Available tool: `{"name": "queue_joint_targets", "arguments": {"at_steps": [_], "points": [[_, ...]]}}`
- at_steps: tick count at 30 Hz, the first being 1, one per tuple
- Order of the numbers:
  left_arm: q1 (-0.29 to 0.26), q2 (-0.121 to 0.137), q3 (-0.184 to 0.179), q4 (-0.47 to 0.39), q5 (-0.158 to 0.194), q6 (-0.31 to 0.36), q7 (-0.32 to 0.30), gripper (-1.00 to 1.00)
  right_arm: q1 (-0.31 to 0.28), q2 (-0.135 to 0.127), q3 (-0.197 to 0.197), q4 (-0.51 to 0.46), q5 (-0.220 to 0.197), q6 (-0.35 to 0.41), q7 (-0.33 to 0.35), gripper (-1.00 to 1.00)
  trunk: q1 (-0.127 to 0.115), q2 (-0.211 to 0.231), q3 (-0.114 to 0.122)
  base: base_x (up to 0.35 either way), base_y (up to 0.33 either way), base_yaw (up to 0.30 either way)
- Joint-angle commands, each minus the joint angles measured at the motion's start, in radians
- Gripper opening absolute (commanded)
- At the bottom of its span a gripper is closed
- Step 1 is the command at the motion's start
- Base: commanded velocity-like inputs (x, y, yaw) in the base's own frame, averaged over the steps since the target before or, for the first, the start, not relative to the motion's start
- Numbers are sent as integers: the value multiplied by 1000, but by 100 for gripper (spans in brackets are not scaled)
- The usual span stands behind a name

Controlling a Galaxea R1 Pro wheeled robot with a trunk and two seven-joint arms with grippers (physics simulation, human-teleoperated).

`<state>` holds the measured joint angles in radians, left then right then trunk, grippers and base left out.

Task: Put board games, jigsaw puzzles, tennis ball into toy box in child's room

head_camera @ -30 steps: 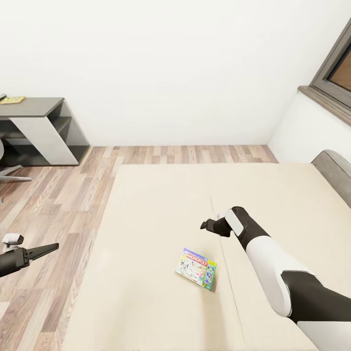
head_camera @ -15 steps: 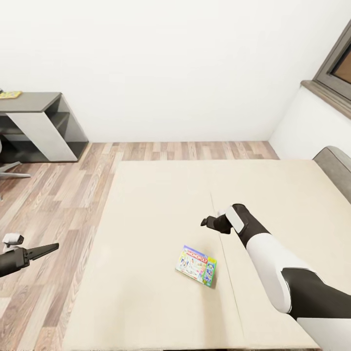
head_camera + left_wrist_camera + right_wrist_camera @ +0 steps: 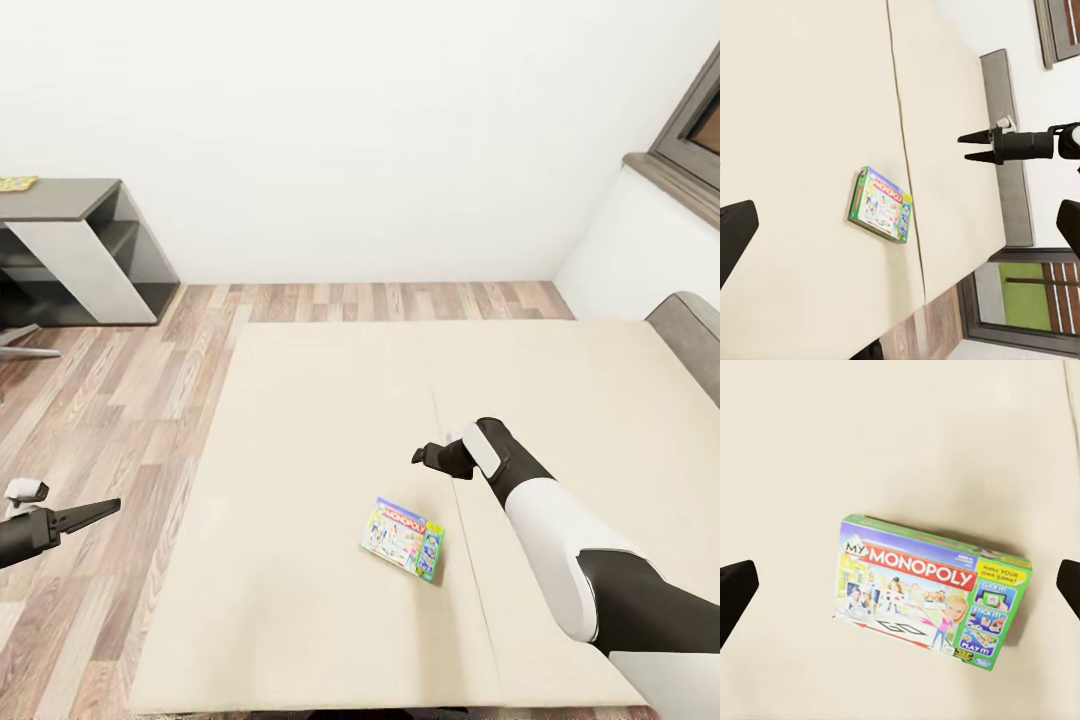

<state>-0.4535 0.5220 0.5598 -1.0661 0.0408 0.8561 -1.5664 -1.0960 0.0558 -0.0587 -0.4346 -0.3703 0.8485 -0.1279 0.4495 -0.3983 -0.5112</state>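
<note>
Flat: board game (image 3: 403, 539) on beige bed (image 3: 300, 420), wood floor (image 3: 110, 400).

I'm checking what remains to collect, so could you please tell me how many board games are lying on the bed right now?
1. The Monopoly board game lies flat on the bed, below the right tool. No second box is visible on the mattress.

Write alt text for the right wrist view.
A My Monopoly board game lies flat, face up, on the beige bed, below the camera. The dark tips of the right end effector's fingers show at opposite edges of the picture, spread wide and well clear of the box.
</note>
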Motion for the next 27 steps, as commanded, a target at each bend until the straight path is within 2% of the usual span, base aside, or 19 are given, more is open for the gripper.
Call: {"name": "queue_joint_targets", "arguments": {"at_steps": [1, 27], "points": [[-1, 0, 0, 0, -1, 11, -4, 100, 0, 1, -6, -1, -10, 3, -10, 100, 0, -2, -3, 0, 0, 0], [-1, 1, 0, 0, -1, 11, -4, 100, 1, 1, -5, -1, -9, -2, -9, 100, 0, -2, -46, 0, 0, 0]]}}
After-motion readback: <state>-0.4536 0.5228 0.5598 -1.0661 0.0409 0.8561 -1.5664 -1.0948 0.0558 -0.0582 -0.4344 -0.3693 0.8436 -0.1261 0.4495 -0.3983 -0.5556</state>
